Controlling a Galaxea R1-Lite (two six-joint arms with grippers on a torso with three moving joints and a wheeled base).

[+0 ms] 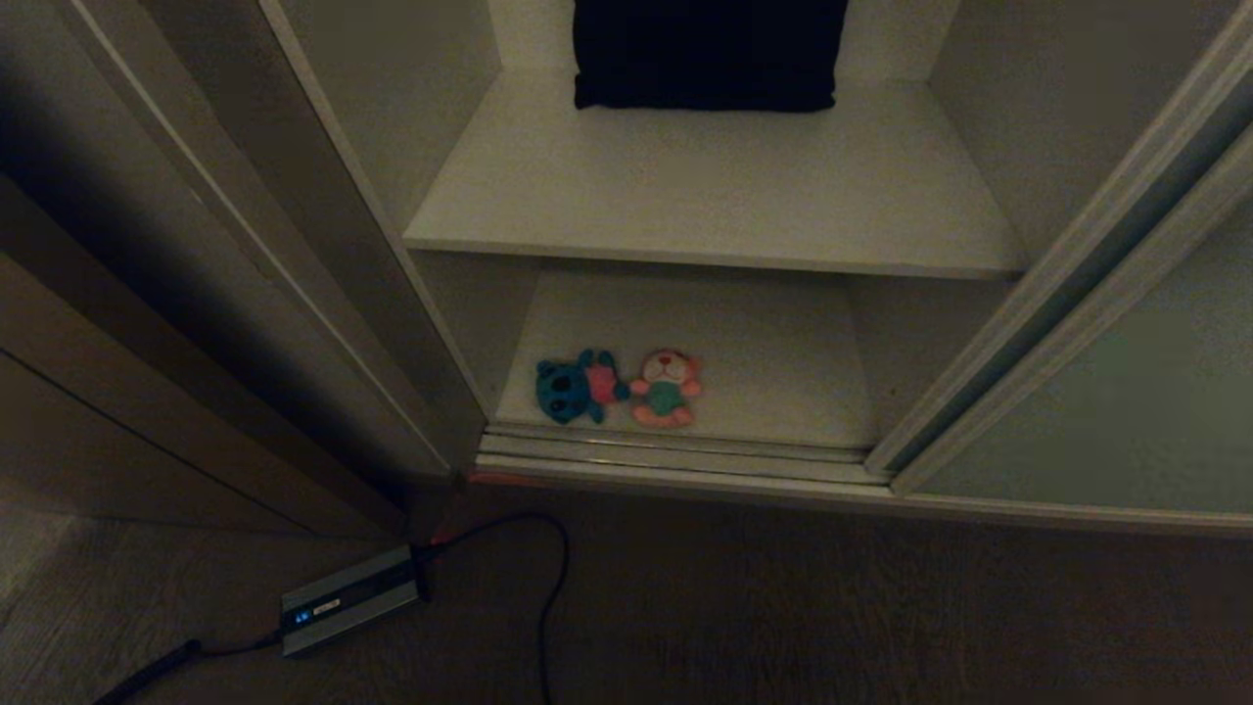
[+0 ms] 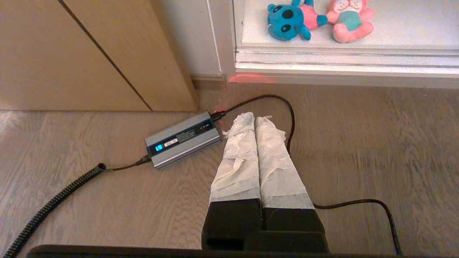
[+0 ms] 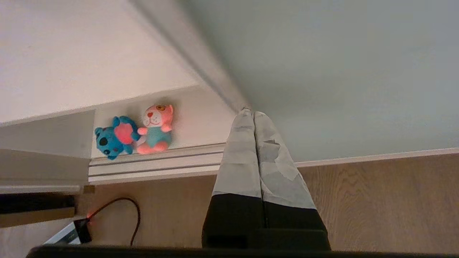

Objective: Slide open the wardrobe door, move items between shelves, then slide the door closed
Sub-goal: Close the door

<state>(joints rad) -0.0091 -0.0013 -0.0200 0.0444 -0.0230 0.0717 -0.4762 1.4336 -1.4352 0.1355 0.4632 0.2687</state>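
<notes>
Wardrobe stands open. The sliding door, pale grey-green with a light metal frame, sits pushed to the right of the opening; its long axis runs upright.

Two shelves in view. The upper shelf carries a black cushion at its back. The lower shelf holds both plush toys near its front edge, left of centre, just behind the door track.

- Blue toy: lying down, long axis roughly across the shelf, head toward the left, pink shirt toward the right.
- Pink toy: face up, head toward the back of the shelf, feet toward the front edge. Its arm touches the blue toy (or nearly so; contact not certain).

Neither arm shows in the head view.

Left gripper: fingers pressed together, empty, above the wooden floor, next to a grey power brick and its black cable. Only this view shows the brown wood panel lit clearly.

Right gripper: fingers together, holding nothing, tips close to the door's frame edge; touching or not, I cannot tell. This view alone shows the door face as a broad panel across the upper right of the picture.
</notes>
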